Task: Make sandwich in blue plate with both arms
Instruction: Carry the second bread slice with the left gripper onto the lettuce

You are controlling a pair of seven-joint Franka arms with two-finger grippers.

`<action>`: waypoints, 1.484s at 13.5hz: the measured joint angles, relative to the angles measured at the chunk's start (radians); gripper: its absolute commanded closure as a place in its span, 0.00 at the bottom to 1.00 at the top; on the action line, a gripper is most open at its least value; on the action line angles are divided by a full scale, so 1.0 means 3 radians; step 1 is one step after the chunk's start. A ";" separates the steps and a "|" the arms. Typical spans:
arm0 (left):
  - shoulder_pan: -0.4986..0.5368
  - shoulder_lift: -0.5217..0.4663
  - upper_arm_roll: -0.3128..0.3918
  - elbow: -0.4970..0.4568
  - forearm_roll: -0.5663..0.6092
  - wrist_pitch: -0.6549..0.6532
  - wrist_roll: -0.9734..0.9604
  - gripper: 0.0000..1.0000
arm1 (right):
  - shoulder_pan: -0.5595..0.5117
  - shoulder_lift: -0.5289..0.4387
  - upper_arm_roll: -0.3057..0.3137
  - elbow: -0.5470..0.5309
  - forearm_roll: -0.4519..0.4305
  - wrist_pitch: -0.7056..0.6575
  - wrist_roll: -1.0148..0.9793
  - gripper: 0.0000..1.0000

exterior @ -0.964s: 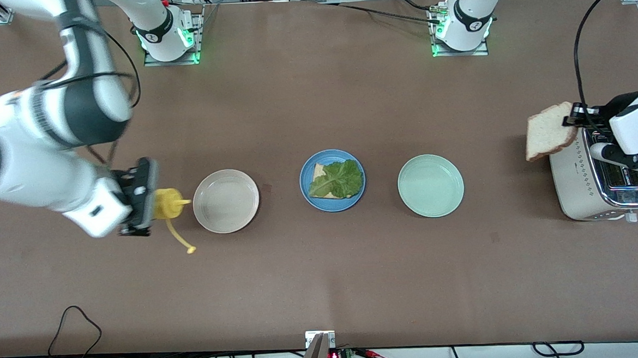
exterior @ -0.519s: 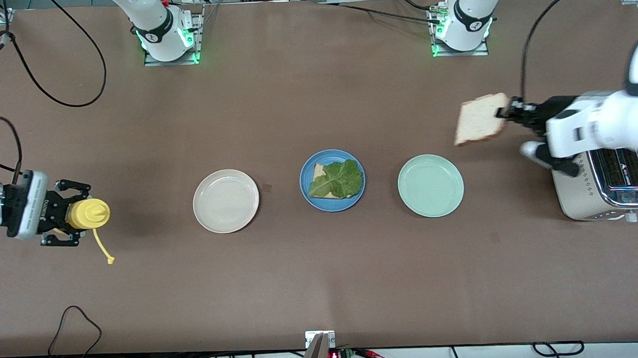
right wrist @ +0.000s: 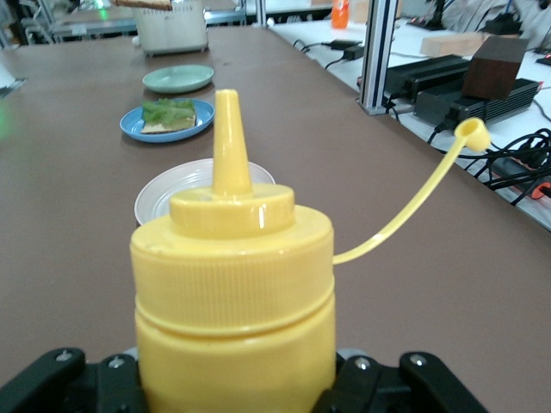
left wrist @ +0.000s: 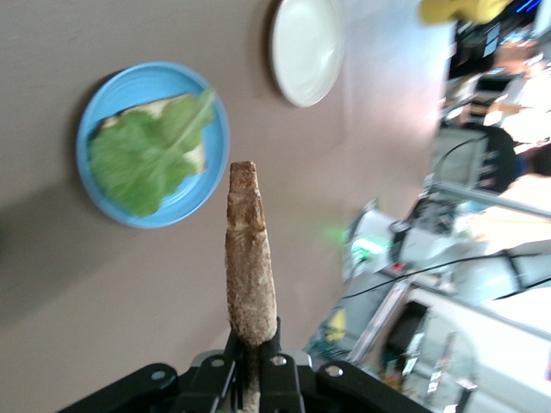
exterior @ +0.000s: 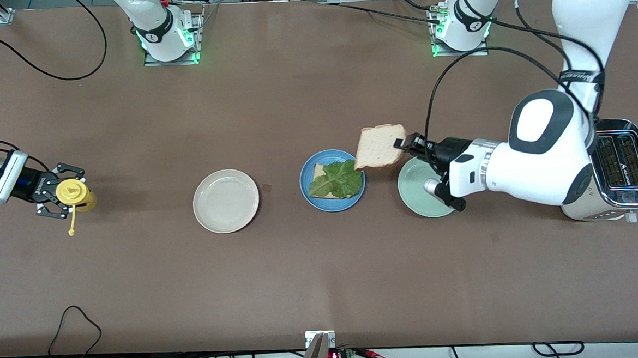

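The blue plate [exterior: 306, 193] sits mid-table with one bread slice [exterior: 318, 171] and a green lettuce leaf [exterior: 338, 179] on it. My left gripper [exterior: 406, 143] is shut on a second bread slice [exterior: 380, 146], held up over the blue plate's edge on the mint-green plate's side. In the left wrist view the held slice [left wrist: 250, 258] stands edge-on in my left gripper [left wrist: 256, 340], with the blue plate [left wrist: 217, 163] and lettuce [left wrist: 142, 155] below. My right gripper [exterior: 57, 194] is shut on a yellow squeeze bottle [exterior: 75, 194] at the right arm's end of the table.
A cream-white plate [exterior: 225, 201] lies beside the blue plate toward the right arm's end. A mint-green plate [exterior: 418, 193] lies toward the left arm's end, partly under the left hand. A toaster [exterior: 621, 171] stands at the left arm's end. The bottle's cap [right wrist: 472, 134] dangles on its strap.
My left arm has carried the bread slice from above the toaster to the blue plate's edge. My right arm has drawn the yellow bottle away from the cream-white plate toward its table end.
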 measured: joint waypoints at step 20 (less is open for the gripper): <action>-0.0055 0.0936 0.0023 -0.0989 -0.1297 0.1409 0.2545 0.13 | -0.0464 0.0464 0.0181 -0.0275 0.0709 -0.0289 -0.0523 0.00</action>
